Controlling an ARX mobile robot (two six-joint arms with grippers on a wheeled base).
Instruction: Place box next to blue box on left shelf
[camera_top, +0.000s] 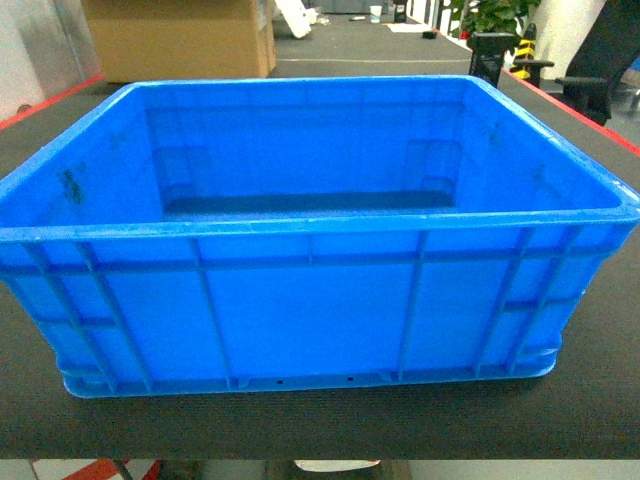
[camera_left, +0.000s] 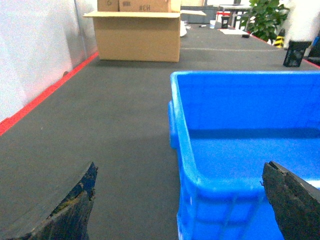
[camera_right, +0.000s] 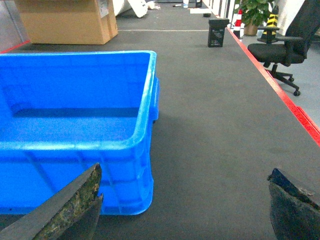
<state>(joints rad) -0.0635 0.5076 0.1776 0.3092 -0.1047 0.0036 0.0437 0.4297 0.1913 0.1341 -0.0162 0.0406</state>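
Large blue box (camera_top: 310, 250) standing upright on the dark grey table (camera_top: 590, 390), open top up, nothing visible inside, filling most of the head view. Long ribbed wall turned toward the near edge; thick rim all around; two small notches along the base edge.

Left gripper (camera_left: 182, 202) spread wide, no contact seen with anything: left finger (camera_left: 70, 210) over bare table, right finger (camera_left: 295, 200) over the inside of the box, near-left corner of the box rim between the two. Fingertips dark and worn.

Right gripper (camera_right: 185, 205) also spread wide, holding nothing: left finger (camera_right: 67, 207) in front of the near wall of the box at its right corner, right finger (camera_right: 295, 205) over bare table well to the right of the box.

Cardboard carton (camera_left: 137, 35) far on the table, behind the box and to the left. Red stripe (camera_right: 300, 117) along the right table edge. Black office chair (camera_right: 280, 42) beyond that edge on the right, green plant (camera_left: 265, 17) farther behind. Small black container (camera_right: 217, 32) far on the table, on the right side.
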